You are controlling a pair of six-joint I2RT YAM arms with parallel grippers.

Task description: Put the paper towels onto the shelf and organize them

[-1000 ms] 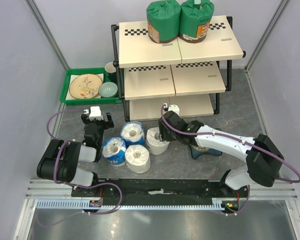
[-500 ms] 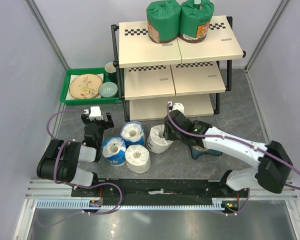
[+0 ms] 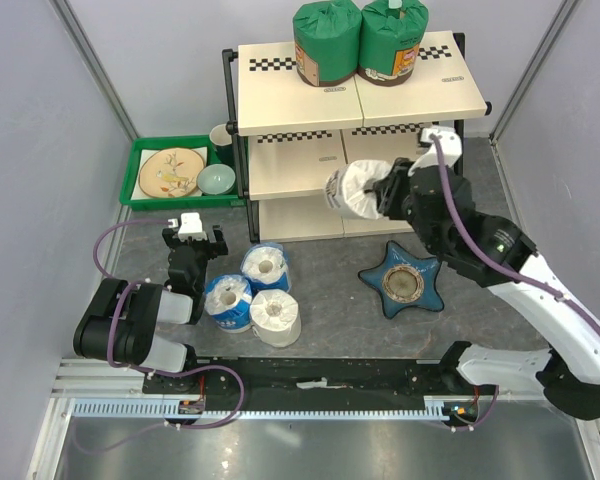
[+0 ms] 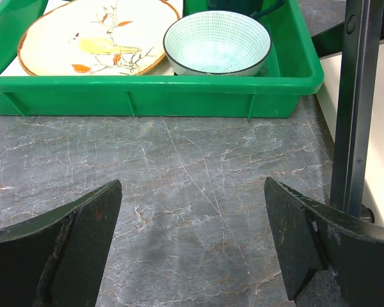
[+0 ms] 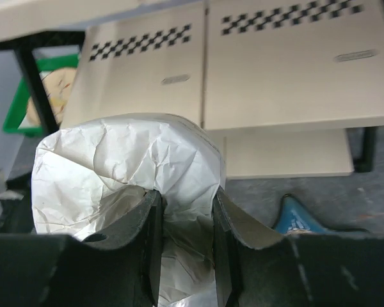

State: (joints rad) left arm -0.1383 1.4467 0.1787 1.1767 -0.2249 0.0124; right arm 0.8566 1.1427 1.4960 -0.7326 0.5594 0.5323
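Holding a plain white roll [image 3: 352, 190] off the worktop [image 3: 330, 290], we have the right hand [image 3: 382, 190] closed on it, fingers [image 5: 144, 236] pinched into the crumpled wrap. From the top camera the roll overlaps the front edge of the shelf [image 3: 280, 100] at its middle board; we cannot tell its height from there. Two green rolls [image 3: 326, 42] stand upright and touching on the shelf's top board. Our left hand [image 3: 191, 245] sits low, front-left of the shelf, jaws wide apart and gripping nothing, facing the green tray [image 4: 153, 96] beside the shelf's left leg. In front of the shelf's left half, two blue-and-white rolls [image 3: 228, 300] and a second white roll [image 3: 275, 315] stand clustered, touching. A blue star dish [image 3: 408, 283] lies in front of the shelf's right half.
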